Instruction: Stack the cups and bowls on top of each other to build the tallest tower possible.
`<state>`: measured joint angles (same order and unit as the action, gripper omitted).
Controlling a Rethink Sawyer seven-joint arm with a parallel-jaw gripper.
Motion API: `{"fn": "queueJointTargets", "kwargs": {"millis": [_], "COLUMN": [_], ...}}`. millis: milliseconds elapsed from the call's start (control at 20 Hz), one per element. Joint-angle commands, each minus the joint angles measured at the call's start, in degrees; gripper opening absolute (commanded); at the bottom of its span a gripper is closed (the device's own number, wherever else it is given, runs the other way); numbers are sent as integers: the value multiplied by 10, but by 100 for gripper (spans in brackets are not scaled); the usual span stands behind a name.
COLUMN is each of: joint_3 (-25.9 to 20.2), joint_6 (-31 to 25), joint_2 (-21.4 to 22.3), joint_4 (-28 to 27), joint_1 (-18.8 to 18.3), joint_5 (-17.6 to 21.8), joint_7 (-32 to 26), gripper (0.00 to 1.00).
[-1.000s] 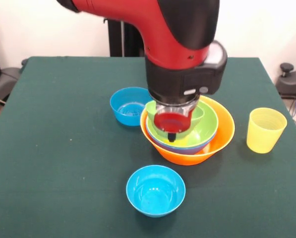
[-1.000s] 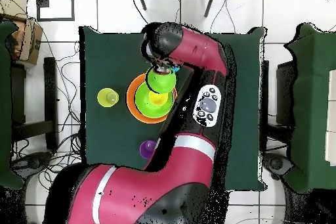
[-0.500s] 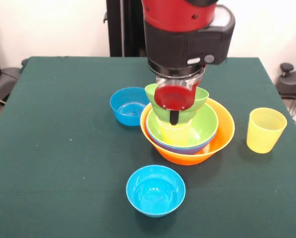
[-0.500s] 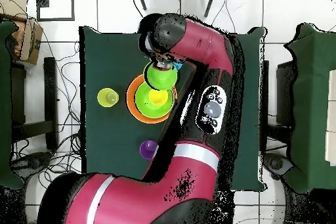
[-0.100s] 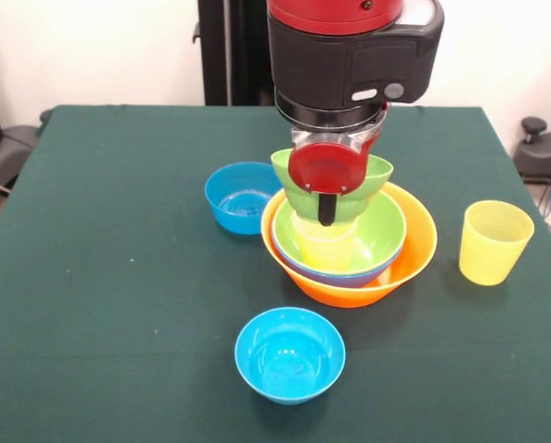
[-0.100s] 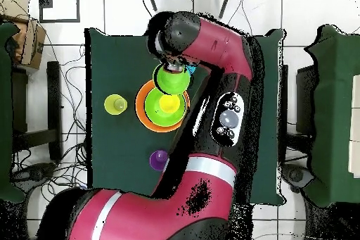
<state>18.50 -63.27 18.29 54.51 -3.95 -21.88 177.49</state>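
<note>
Glossy small green bowl [image 5: 349, 189] held aloft, pinched by gripper [image 5: 327, 198], above tower [image 5: 358, 245].

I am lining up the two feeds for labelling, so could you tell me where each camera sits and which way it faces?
Front view: across the table, facing the robot; its wrist and gripper hang over the orange bowl.
Overhead view: above the table, looking straight down; the whole red arm shows.
Shared: the small green bowl, raised above the stack.
</note>
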Motion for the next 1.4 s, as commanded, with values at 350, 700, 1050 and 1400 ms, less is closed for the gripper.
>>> {"fn": "queueJointTargets", "kwargs": {"millis": [350,700,1050,1400], "joint_3": [-53,-51,-44,-32], "joint_6": [11,3,13,48], "joint_2": [-6,4,-2,-25], "joint_4": [108,119,115,106], "joint_1": [1,2,5,7], "joint_5": [-12,-11,-1,12], "joint_7": [27,22,25,33], "gripper": [0,0,0,0]}}
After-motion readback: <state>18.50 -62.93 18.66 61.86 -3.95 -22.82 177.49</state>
